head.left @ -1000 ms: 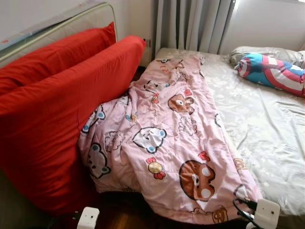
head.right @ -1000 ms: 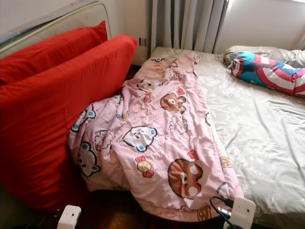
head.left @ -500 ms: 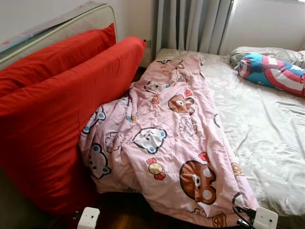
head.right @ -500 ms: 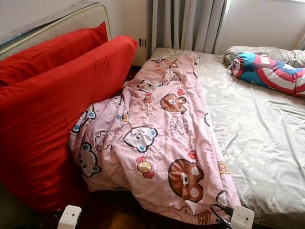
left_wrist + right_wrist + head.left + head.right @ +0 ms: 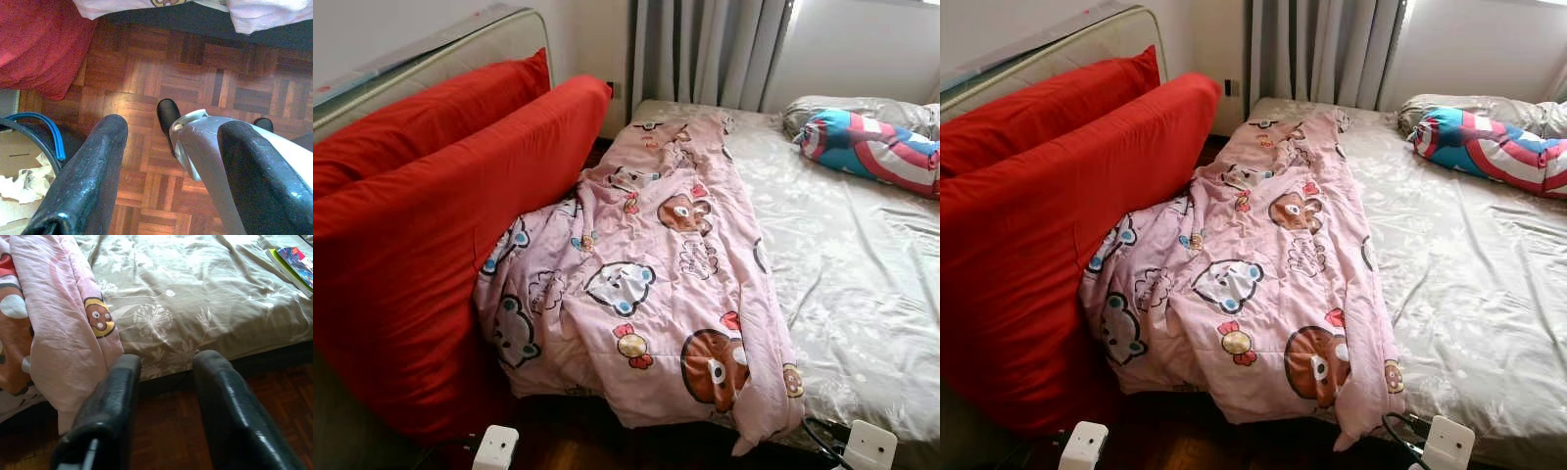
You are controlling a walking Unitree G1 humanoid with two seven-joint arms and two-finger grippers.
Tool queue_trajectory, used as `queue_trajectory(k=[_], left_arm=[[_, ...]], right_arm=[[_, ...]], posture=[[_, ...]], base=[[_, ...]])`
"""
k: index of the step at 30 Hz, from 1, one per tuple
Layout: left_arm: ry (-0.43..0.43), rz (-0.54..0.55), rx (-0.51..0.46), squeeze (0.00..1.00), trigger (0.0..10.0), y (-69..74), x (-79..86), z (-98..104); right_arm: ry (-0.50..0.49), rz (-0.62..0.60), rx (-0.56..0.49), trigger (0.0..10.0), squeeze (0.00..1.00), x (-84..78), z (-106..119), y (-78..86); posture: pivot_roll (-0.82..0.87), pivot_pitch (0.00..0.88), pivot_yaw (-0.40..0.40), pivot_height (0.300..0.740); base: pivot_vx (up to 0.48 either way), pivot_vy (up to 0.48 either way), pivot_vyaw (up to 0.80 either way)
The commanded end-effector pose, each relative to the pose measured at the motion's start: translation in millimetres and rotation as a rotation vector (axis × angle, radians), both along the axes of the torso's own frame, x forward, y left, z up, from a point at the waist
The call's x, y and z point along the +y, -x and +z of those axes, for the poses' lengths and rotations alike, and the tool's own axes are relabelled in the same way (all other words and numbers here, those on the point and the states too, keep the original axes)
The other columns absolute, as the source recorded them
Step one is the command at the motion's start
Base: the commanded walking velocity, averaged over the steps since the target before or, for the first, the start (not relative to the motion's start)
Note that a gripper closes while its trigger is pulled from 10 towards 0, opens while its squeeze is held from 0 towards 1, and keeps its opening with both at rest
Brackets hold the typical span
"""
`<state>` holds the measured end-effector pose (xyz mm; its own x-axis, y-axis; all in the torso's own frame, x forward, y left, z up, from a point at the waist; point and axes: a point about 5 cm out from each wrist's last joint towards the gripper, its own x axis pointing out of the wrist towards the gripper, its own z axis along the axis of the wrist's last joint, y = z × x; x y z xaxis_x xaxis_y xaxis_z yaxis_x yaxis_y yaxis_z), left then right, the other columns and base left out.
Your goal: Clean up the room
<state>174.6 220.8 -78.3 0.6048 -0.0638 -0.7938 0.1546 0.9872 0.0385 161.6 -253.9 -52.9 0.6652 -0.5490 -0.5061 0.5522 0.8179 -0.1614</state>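
At bed's edge, blanket [image 5: 656, 284] corner has folded under.

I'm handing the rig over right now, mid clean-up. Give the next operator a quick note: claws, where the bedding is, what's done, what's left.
Right claw: open, empty, low at the foot corner of the bed, beside the hanging corner of the pink cartoon quilt.
Left claw: open, empty, low over the parquet floor.
Quilt: bunched along the bed's left edge, partly spilling toward the floor against the red cushions.
Striped pillow: at the far right of the bed.
Book: on the sheet.
Done: nothing visibly tidied.
Left: probably grasp the quilt corner, spread it flat, then straighten the cushions.
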Motion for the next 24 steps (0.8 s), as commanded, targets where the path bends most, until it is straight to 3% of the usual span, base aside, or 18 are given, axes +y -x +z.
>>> queue_trajectory(k=[1,2,4,5,9,14,17,24], left_arm=[[-0.006,-0.005,0.021,0.00,10.0,2.9,1.9,-1],[-0.006,-0.006,0.021,0.00,10.0,2.6,1.8,-1],[-0.006,-0.008,0.021,0.00,10.0,2.2,1.7,-1],[-0.008,-0.009,0.022,0.00,10.0,1.8,1.6,-1],[-0.008,-0.013,0.022,0.00,10.0,1.0,1.3,-1],[-0.010,-0.012,0.018,0.00,10.0,-1.1,0.4,0],[-0.010,0.012,0.013,0.00,10.0,-1.6,0.2,0],[0.010,0.114,0.011,0.00,10.0,0.1,2.4,-1]], right_arm=[[0.000,-0.001,0.007,10.0,1.00,-1.8,-1,1.5],[-0.015,0.019,0.005,10.0,1.00,0.5,-2,-1.1],[-0.063,0.081,0.016,10.0,0.53,8.9,-6,-6.6],[-0.109,0.126,0.023,10.0,0.00,16.4,-9,-9.9],[-0.132,0.246,0.071,10.0,0.00,32.2,-14,-13.9],[-0.189,0.431,0.227,10.0,0.00,55.1,-30,-7.0],[-0.228,0.389,0.330,10.0,0.00,51.7,-39,8.9],[-0.307,0.262,0.333,10.0,0.00,53.5,-43,15.6]], posture=[[-0.03,0.040,-0.022,0.740],[-0.03,0.039,-0.020,0.740],[-0.04,0.038,-0.017,0.740],[-0.04,0.037,-0.015,0.740],[-0.05,0.036,-0.013,0.740],[-0.04,0.028,-0.015,0.740],[-0.02,0.022,-0.016,0.740],[-0.03,0.022,-0.011,0.740]], base=[[0.000,0.000,0.00],[0.000,0.000,0.00],[0.000,0.000,0.00],[0.000,0.000,0.00],[0.000,0.000,0.00],[0.000,0.000,0.00],[0.000,0.000,0.00],[0.000,0.000,0.00]])
